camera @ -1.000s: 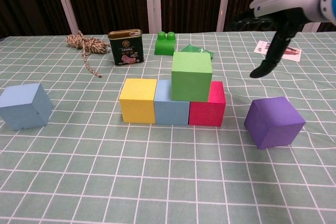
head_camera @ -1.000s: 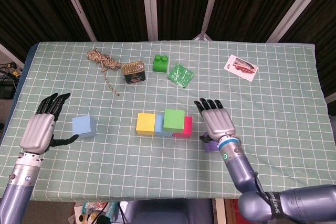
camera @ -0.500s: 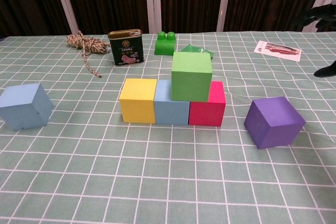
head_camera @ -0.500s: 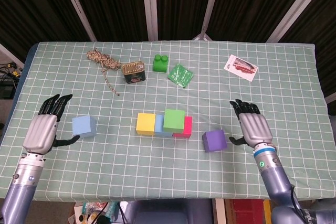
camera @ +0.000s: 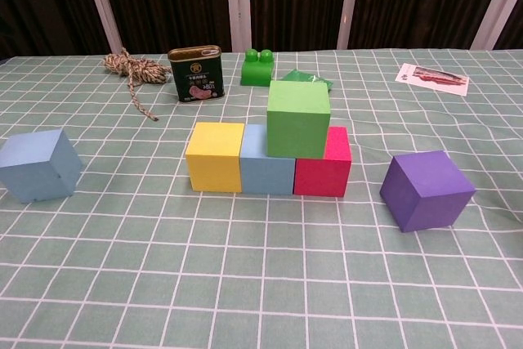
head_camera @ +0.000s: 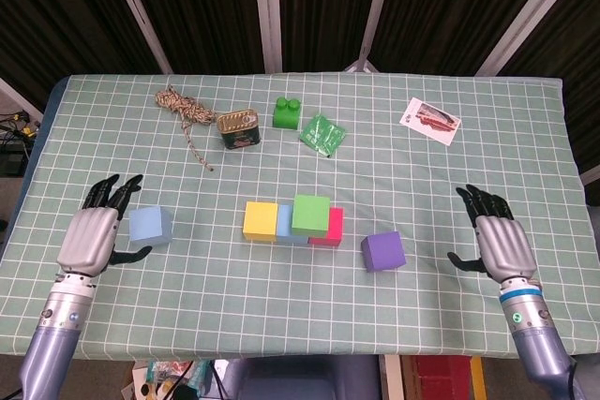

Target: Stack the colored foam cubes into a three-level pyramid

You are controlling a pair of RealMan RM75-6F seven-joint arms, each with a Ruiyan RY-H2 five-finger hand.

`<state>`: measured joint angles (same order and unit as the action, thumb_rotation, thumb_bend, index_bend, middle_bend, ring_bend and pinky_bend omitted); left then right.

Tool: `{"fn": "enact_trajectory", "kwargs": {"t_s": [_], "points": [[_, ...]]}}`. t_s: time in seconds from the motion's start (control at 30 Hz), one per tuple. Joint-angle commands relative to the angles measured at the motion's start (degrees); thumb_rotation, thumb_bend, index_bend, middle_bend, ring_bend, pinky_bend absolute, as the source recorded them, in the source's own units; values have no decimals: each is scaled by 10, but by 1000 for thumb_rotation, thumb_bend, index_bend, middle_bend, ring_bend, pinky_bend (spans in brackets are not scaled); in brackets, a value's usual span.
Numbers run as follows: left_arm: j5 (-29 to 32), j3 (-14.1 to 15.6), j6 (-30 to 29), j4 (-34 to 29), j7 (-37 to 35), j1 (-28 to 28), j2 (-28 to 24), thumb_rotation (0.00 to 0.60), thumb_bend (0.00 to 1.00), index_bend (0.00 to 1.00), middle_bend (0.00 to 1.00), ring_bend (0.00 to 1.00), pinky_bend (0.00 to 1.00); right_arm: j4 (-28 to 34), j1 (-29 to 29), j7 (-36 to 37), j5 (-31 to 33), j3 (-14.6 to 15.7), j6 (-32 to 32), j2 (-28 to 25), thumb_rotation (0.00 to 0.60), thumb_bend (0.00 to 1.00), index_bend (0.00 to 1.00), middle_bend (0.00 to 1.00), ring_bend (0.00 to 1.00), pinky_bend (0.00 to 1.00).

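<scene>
Left robot hand (head_camera: 89,237) sat at the lower left of the head view, empty, fingers spread, just beside the loose light blue cube (head_camera: 151,226) but whether it touched it couldn't be told. Right robot hand (head_camera: 502,243) was at the lower right, also empty with fingers apart, well apart from the purple cube (head_camera: 382,251), which sat alone on the worktop (head_camera: 469,175) right of the stack. Neither hand showed in the chest view. Centre of the frame: a row of yellow cube (head_camera: 260,220), blue cube (head_camera: 285,229) and red cube (head_camera: 332,229), touching side by side, with the green cube (head_camera: 310,214) on top, straddling the blue and red ones. Chest view showed the purple cube (camera: 426,190) turned slightly off the grid lines, near the red cube (camera: 324,163) but not touching. Upper part of the worktop: a coil of rope (head_camera: 184,114) upper left, a tin can (head_camera: 238,128) beside it, a green toy brick (head_camera: 287,113), a green packet (head_camera: 322,133) just right of that, and a printed card (head_camera: 430,120) upper right. Worktop was covered with a green checked cloth.
</scene>
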<state>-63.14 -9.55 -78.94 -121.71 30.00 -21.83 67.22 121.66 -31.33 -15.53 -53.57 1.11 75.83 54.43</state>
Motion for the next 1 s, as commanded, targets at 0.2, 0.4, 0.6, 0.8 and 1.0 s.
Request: {"fn": "enact_trajectory", "kwargs": {"t_s": [0.2,0.4,0.6,0.8,1.0], "points": [[130,-24,-32,28,131,-43,62,600,74,49,192,24,56,0,19,49,-31,-16,-29,-20,600,239,0,0,0,0],[196,-37,-51,55,164,-56,97,600,101,53,217,25,65,1,25,64,-44,-23,-41,-23,600,239,0,0,0,0],[229,-38,-65,86,179,-66,132,600,111,64,238,26,65,5,34,81,-58,-34,-47,-29,600,239,0,0,0,0],[249,-40,-62,116,185,-76,154,600,112,68,246,26,64,7,41,97,-64,-44,-54,-34,600,240,0,0,0,0],[265,-45,-45,144,189,-91,166,600,112,68,266,27,64,6,45,100,-64,-51,-64,-35,600,239,0,0,0,0]]}}
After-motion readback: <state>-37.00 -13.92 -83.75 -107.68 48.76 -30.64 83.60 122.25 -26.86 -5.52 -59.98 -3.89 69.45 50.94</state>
